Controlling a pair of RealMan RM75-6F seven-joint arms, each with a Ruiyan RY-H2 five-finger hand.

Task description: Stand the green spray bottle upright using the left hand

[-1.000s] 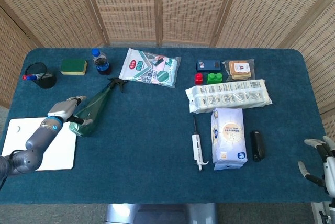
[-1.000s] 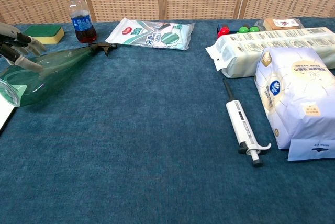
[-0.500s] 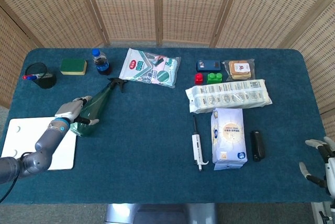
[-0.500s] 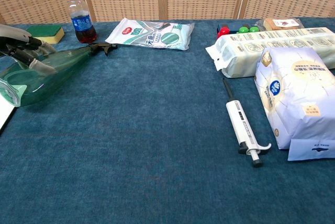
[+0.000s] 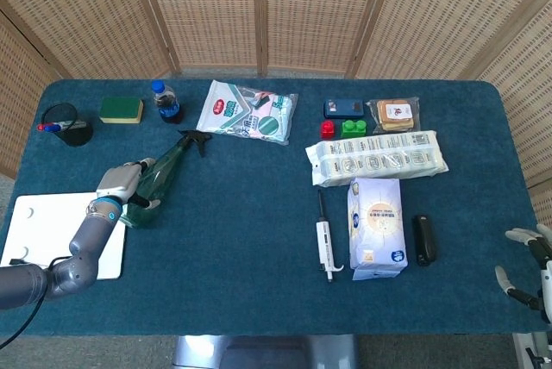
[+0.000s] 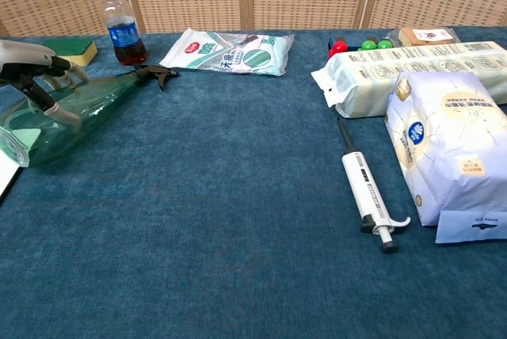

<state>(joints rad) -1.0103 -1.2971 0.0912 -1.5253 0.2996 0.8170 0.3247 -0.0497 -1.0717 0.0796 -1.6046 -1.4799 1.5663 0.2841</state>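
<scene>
Green spray bottle (image 5: 153,181) lies on its side on blue table (image 5: 241,240), left part. Black trigger head (image 6: 155,74) points toward back of table, fat base toward front-left, near white board (image 5: 39,231). In chest view the bottle (image 6: 67,112) is lying down, not upright.

L hand (image 5: 128,186) is at the bottle's wide end, fingers (image 6: 55,109) curled over the body from above; chest view shows L hand (image 6: 32,70) draped on it, a finger crossing the green plastic. Contact plain; a full grip can't be confirmed, bottle rests on table.

R hand (image 5: 528,264) at front-right edge of head view, off the table edge, fingers apart, holding nothing. Not seen in chest view.

Other items: cola bottle w/ blue cap (image 5: 164,100) just behind spray head; green sponge (image 5: 121,109) left of it; black cup w/ pens (image 5: 67,124) far left. Wipes pack (image 5: 248,112) back centre. White pipette (image 5: 324,244) centre-right, beside white-blue bag (image 5: 376,225); black case (image 5: 423,238) right of bag. Long white pack (image 5: 376,157) behind bag; red and green blocks (image 5: 342,128), blue box (image 5: 343,108), snack pack (image 5: 397,114) at back right.
</scene>
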